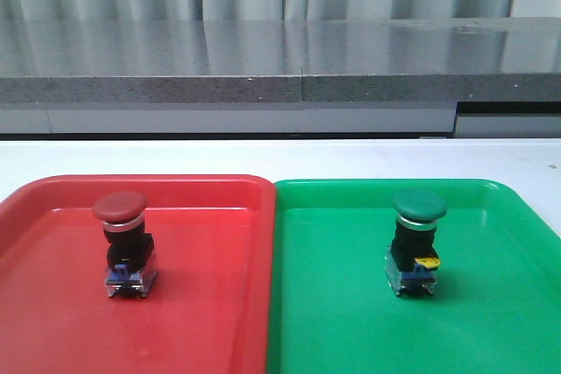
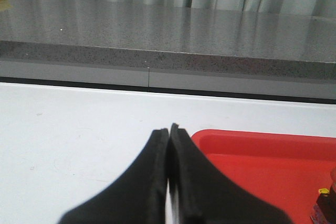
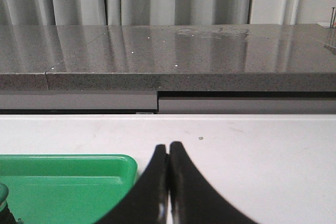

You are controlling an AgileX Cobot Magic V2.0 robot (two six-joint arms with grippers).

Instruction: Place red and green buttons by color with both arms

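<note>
The red button (image 1: 123,241), with a dark-red cap and blue base, stands upright in the red tray (image 1: 210,304). The green button (image 1: 415,238), with a green cap and yellow tab, stands upright in the green tray (image 1: 342,304). Neither arm shows in the front view. In the left wrist view my left gripper (image 2: 168,129) is shut and empty, over the white table beside the red tray's corner (image 2: 262,150). In the right wrist view my right gripper (image 3: 168,146) is shut and empty, beside the green tray's corner (image 3: 68,174). A sliver of the green button (image 3: 3,195) shows there.
The two trays sit side by side on a white table (image 1: 280,157). A grey speckled counter (image 1: 280,59) runs along the back, with pale curtains behind it. White table surface lies outside each tray, to the left (image 2: 79,145) and to the right (image 3: 262,150).
</note>
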